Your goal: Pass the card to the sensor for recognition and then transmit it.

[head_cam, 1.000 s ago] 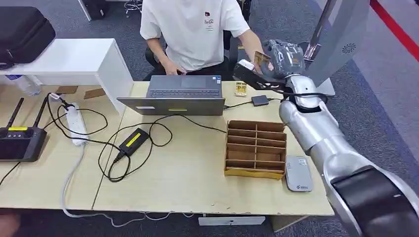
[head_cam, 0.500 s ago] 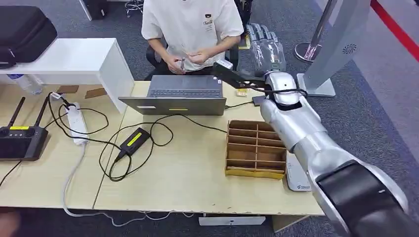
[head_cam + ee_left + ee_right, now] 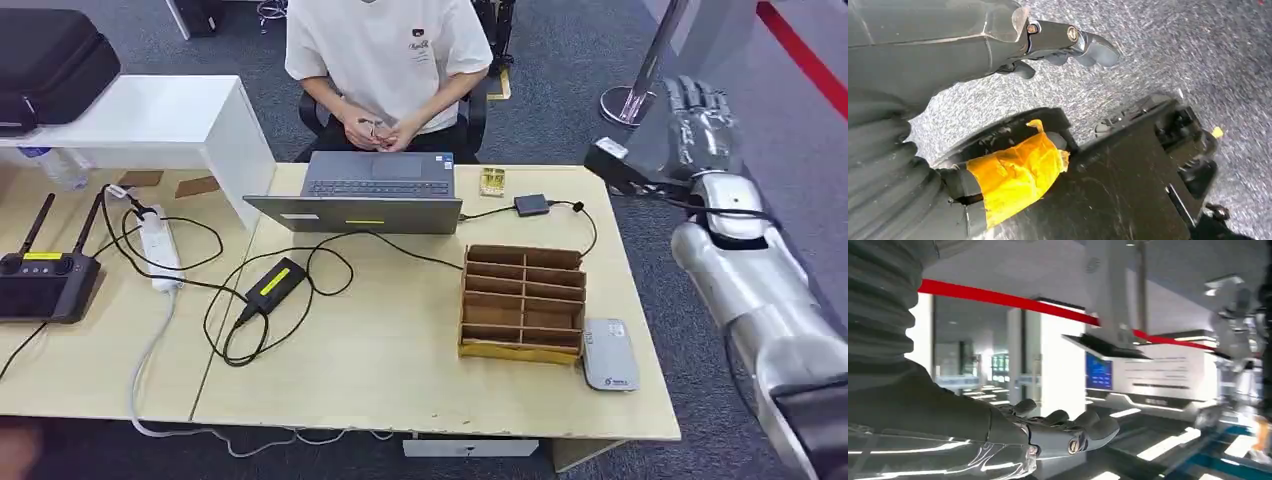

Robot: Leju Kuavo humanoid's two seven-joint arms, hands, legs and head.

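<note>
Right hand (image 3: 700, 115): raised off the far right edge of the counter (image 3: 400, 380), fingers extended and apart, nothing between them; the right wrist view (image 3: 1068, 432) shows the same stretched, empty fingers pointing into the room
Left hand (image 3: 1068, 42): hangs over grey carpet beside the robot's body, fingers loosely curled in with nothing in them, idle because the job sits on the other side
Card (image 3: 375, 126): a small thing sits between the joined hands of the person (image 3: 385, 55) seated behind the laptop (image 3: 365, 190); it is too small to name for sure, but it is likely the card
Sensor (image 3: 609, 353): the flat grey reader lies at the near right corner of the counter, just beside the cardboard organiser (image 3: 521, 300), within easy reach of the right arm
Why so placed: the organiser and reader share the right side so one arm can serve both, and the person sits opposite to receive
Stage, as judged: handover looks complete, with the robot's hand empty and clear of the person
Next move calls for: bringing the right arm in without clipping the cable (image 3: 560, 208) or the organiser
</note>
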